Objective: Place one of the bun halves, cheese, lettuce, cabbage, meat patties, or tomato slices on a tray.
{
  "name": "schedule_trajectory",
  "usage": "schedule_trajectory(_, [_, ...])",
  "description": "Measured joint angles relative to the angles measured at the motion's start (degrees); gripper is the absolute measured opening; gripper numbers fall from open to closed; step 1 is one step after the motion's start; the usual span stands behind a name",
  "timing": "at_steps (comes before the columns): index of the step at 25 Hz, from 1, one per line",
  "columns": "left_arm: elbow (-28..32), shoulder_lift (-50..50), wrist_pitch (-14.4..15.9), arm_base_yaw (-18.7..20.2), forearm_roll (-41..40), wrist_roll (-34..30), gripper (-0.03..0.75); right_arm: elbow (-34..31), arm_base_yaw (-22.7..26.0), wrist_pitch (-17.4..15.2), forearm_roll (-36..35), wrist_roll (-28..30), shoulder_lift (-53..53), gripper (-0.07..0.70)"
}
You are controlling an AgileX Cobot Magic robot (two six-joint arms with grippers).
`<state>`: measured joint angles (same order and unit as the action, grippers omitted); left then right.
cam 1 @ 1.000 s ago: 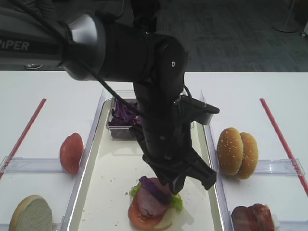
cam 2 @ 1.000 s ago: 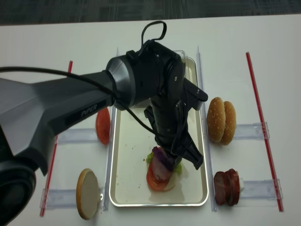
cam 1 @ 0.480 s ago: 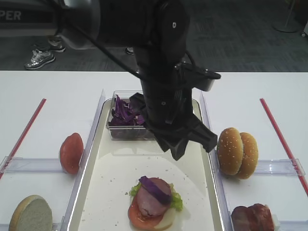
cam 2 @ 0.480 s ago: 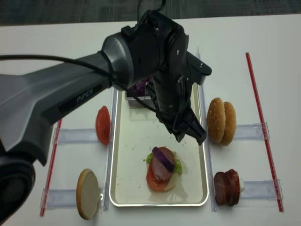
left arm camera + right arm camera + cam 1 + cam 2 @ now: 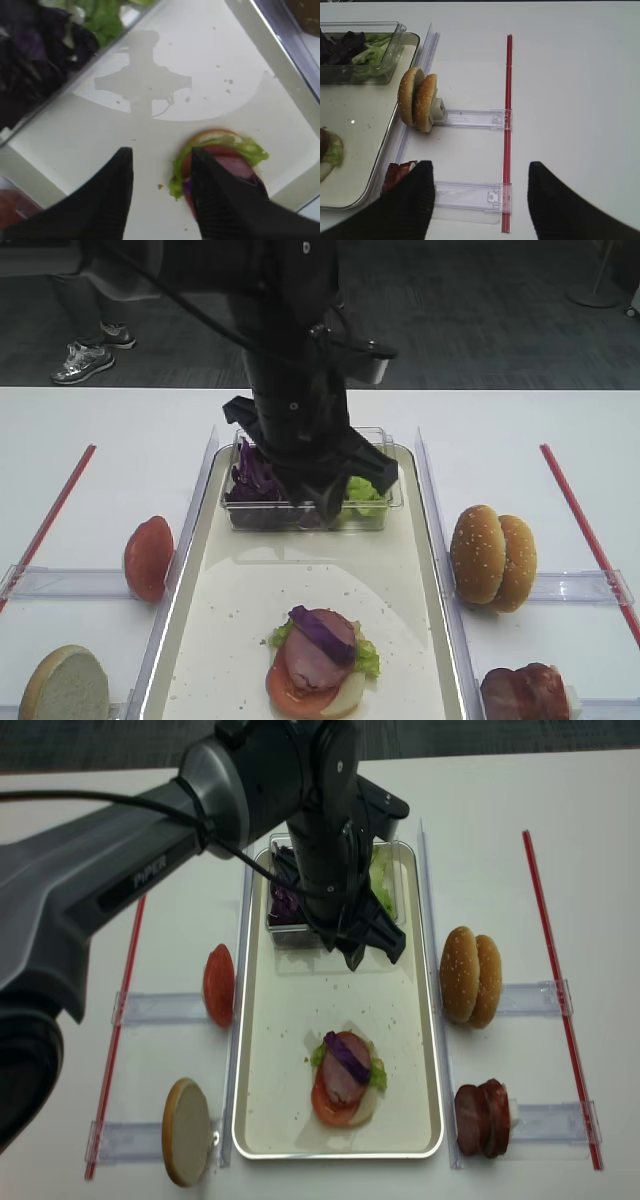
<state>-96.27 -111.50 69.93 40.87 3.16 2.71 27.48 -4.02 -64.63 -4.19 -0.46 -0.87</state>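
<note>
White tabletop throughout; the left gripper (image 5: 161, 192) has lifted away toward the clear box (image 5: 380, 502), jaws apart and empty. Its cabbage shred (image 5: 322, 626) now tops the stack on the tray (image 5: 262, 1050): placement looks done.

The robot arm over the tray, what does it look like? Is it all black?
Mostly. The left arm has a long grey shell with pale lettering, then a rounded glossy black joint with thin black cables along it. Its tool ends in two chunky matt black fingers. The right tool has the same rounded black fingers.
</note>
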Motion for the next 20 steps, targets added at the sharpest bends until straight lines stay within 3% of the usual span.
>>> schedule_trajectory(20, [-2.18,0.00,0.24,-20.91,-6.42,3.15,0.257,0.00,0.00,0.00,0.00,0.02,0.00,0.445])
